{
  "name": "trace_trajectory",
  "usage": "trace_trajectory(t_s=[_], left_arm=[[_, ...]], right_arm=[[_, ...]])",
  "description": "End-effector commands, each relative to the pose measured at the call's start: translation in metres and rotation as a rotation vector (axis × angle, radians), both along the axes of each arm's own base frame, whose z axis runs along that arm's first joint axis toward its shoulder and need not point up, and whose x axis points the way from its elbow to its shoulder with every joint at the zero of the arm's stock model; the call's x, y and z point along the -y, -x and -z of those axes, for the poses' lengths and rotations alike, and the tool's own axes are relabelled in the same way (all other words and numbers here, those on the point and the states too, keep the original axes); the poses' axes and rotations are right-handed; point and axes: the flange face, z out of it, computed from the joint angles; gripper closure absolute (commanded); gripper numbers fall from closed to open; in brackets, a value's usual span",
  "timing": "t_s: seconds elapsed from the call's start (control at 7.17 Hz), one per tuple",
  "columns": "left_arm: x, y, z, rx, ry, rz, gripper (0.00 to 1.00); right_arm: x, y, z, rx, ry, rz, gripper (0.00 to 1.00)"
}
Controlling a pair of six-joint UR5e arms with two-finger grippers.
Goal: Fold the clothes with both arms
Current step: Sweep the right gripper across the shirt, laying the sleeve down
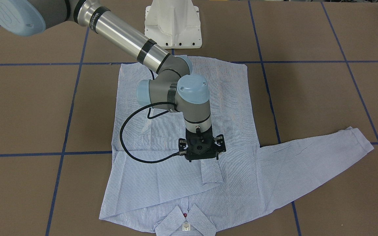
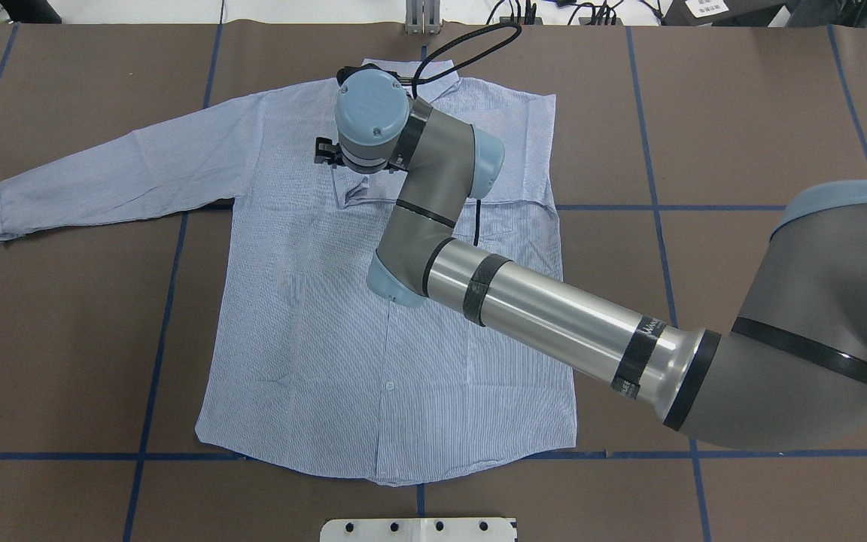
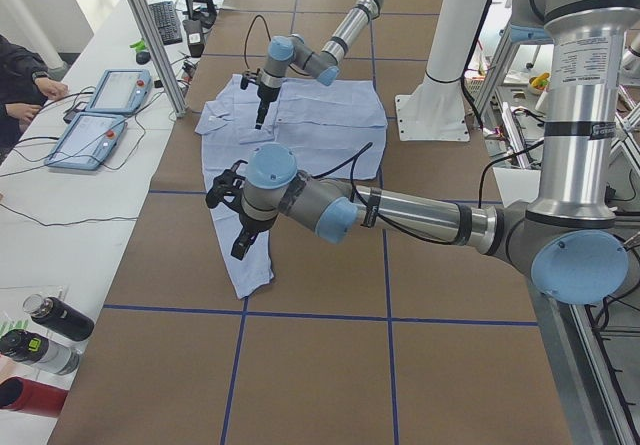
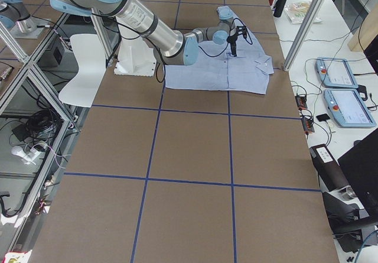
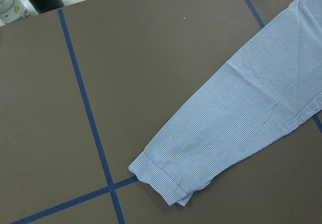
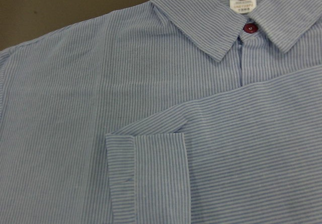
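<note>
- While the overhead view hides the collar behind the right arm (image 2: 539, 316), the front-facing view shows that collar (image 1: 172, 221) at its bottom edge, with a red button (image 1: 185, 215) and a white label (image 1: 185, 226).
- The shirt (image 2: 313, 339) lies flat, front up, mid-frame on the brown worktop (image 2: 742, 113). One sleeve (image 1: 162, 177) is folded across the chest, and the other sleeve (image 2: 117, 177) stretches toward the frame's left edge.
- Only the right wrist view shows the folded cuff (image 6: 151, 178) close up, lying on the chest.
- The right arm enters from the overhead frame's lower right with its wrist bent down. The right hand (image 1: 202, 154) points straight down beside that cuff. Its fingers are hidden beneath it from overhead, but it is open.
- Only the left side view shows the left arm (image 3: 420, 215), stretched level across mid-frame. The left hand (image 3: 240, 247) points down above the outstretched sleeve's end, and it is open too.
- A white pedestal (image 1: 172, 26) stands at top centre. Two tablets (image 3: 110, 90) and a person's arm (image 3: 25, 70) are at upper left, and bottles (image 3: 55, 317) at lower left.
</note>
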Motion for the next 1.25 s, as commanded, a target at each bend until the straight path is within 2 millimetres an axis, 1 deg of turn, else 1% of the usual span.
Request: trace_trajectory(t_s=[0.0,0.14,0.28,0.42,0.56,0.7,0.84,1.12], left_arm=[[-0.001,0.0,-0.002,0.0,0.003,0.0,0.0],[-0.001,0.0,-0.002,0.0,0.003,0.0,0.0],[-0.002,0.0,-0.003,0.0,0.006,0.0,0.0],[-0.002,0.0,-0.004,0.0,0.007,0.0,0.0],[-0.003,0.001,-0.004,0.001,0.006,0.001,0.0],[-0.005,0.003,0.0,0.002,-0.003,0.004,0.0],[-0.01,0.003,-0.005,0.003,0.007,0.003,0.0],[-0.01,0.003,-0.006,0.003,0.008,0.003,0.0]], right_arm=[[-0.012,0.013,-0.009,0.006,0.02,-0.048,0.04],[-0.029,0.033,-0.013,0.022,0.009,-0.092,0.04],[-0.035,0.048,-0.018,0.026,0.013,-0.121,0.05],[-0.039,0.056,-0.007,0.02,0.0,-0.139,0.05],[-0.038,0.06,0.033,0.045,-0.015,-0.145,0.05],[-0.038,0.064,0.059,0.052,-0.023,-0.152,0.05],[-0.044,0.068,0.065,0.057,-0.027,-0.148,0.05],[-0.046,0.067,0.085,0.073,-0.041,-0.154,0.05]])
